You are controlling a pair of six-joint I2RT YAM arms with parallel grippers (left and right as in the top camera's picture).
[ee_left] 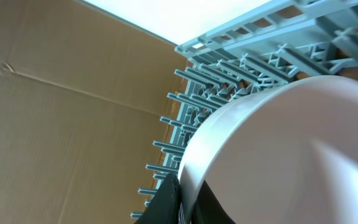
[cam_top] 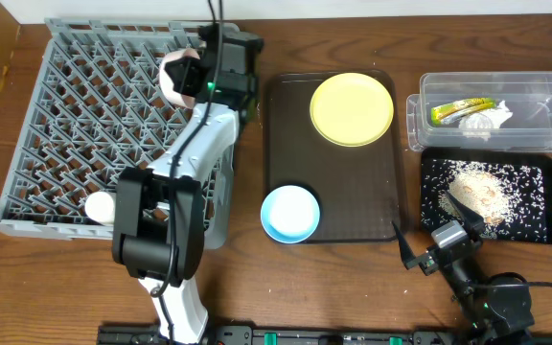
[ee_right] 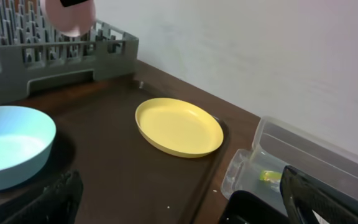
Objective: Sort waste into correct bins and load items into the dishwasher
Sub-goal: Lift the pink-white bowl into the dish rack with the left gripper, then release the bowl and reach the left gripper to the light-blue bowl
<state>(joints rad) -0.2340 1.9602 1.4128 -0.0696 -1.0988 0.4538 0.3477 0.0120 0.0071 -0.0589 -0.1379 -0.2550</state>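
Note:
My left gripper (cam_top: 188, 84) is shut on the rim of the white bowl (cam_top: 178, 75) and holds it tilted above the back of the grey dish rack (cam_top: 65, 115). In the left wrist view the fingers (ee_left: 182, 205) pinch the bowl's edge (ee_left: 278, 149). A small white cup (cam_top: 101, 206) sits at the rack's front. The yellow plate (cam_top: 352, 108) and light blue bowl (cam_top: 290, 213) rest on the brown tray. The clear tub (cam_top: 535, 96) holds the wrapper (cam_top: 460, 111) and tissue (cam_top: 494, 118). The black tray (cam_top: 535, 206) holds rice scraps (cam_top: 477, 192). My right gripper (cam_top: 432, 235) is open and empty. The chopsticks are out of view.
The dark brown serving tray (cam_top: 353, 192) lies between the rack and the bins. The right wrist view shows the plate (ee_right: 179, 127), the blue bowl (ee_right: 11, 146), the rack wall (ee_right: 55, 56) and the tub (ee_right: 303, 155). A wall runs behind the table.

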